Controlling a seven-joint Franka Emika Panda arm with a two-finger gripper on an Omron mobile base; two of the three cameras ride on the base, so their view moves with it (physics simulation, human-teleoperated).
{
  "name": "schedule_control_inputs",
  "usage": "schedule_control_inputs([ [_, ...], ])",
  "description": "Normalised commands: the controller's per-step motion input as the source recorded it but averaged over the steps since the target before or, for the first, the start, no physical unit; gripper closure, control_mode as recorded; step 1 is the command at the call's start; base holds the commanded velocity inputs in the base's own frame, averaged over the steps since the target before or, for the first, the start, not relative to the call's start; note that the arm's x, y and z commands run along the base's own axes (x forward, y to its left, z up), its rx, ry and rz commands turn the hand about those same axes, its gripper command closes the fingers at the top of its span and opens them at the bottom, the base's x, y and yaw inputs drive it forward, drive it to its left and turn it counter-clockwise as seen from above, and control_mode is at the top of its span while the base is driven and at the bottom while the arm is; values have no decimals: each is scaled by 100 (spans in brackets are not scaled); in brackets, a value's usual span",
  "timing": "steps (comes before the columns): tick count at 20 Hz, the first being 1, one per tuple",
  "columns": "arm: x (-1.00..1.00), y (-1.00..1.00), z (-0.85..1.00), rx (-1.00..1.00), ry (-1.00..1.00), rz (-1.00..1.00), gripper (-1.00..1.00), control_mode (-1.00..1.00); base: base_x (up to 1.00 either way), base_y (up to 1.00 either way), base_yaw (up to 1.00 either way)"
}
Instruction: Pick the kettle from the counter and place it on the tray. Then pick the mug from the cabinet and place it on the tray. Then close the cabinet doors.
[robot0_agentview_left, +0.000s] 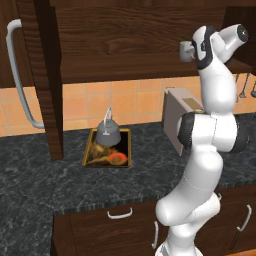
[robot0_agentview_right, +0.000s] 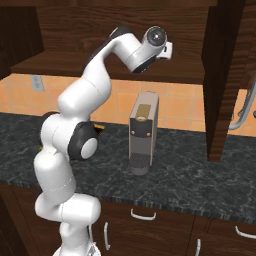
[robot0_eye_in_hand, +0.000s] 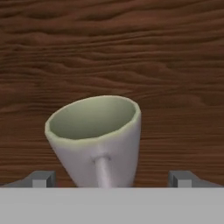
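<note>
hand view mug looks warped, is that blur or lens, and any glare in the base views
Hand view: the mug is sharp but stretched by closeness, flaring toward its rim. Left base view: flat even light, no glare on the kettle. Right base view: soft sheen on the counter only.

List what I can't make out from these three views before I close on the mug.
- Mug base and its seat on the cabinet shelf: hand view, cut off below.
- Tray: right base view, hidden behind the arm.
- Kettle spout: left base view, too small.
</note>
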Motion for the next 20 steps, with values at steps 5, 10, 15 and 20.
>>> schedule_control_inputs([
  [5,10,0,-2,0,0,2,-100,-100,0,0,0],
  [10,0,0,-4,0,-4,0,100,-100,0,0,0],
  [15,-1,0,-2,0,-9,0,100,-100,0,0,0],
  [20,-35,8,-1,0,-12,0,100,-100,0,0,0],
])
